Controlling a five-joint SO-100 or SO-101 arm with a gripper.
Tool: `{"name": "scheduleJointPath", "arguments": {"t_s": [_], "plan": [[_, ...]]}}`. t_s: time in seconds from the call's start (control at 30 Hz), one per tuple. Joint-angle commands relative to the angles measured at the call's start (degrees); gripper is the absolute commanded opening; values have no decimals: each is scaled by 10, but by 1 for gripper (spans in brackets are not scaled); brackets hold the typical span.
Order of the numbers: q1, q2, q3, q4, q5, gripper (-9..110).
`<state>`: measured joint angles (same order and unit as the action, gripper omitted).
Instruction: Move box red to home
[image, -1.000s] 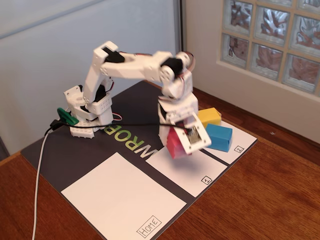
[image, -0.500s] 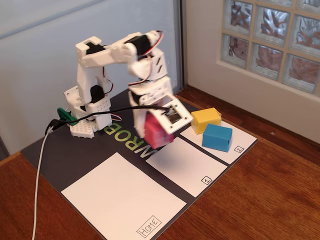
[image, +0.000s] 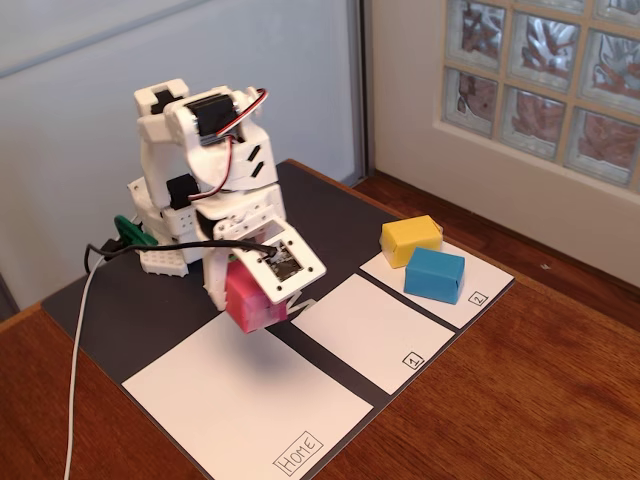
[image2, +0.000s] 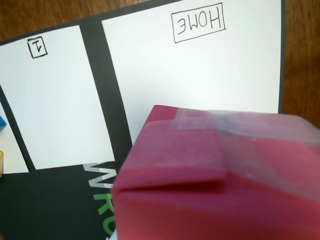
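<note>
One red box (image: 252, 303), half hidden by the jaws, above home (image: 245, 395).

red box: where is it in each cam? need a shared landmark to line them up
Fixed view: the red box is left of centre, held in the gripper over the far edge of the Home sheet.
Wrist view: the red box fills the lower right, close to the lens.
Shared landmark: the boxed "Home" label, bottom centre in the fixed view, top centre and upside down in the wrist view.
</note>
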<state>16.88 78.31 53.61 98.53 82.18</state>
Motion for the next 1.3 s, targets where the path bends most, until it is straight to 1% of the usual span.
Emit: {"name": "scheduleJointPath", "arguments": {"t_s": [0.0, 0.27, 0.4, 0.47, 0.63, 0.83, 1.07, 1.27], "plan": [[21, 13, -25, -11, -25, -1], [28, 0, -3, -21, -64, -1], [33, 62, 117, -84, -89, -1], [33, 71, 148, -97, -96, -1], [22, 56, 178, -136, -105, -1], [25, 18, 202, -170, -149, -1], [31, 45, 323, -228, -168, -1], [43, 52, 379, -254, -186, -1]]}}
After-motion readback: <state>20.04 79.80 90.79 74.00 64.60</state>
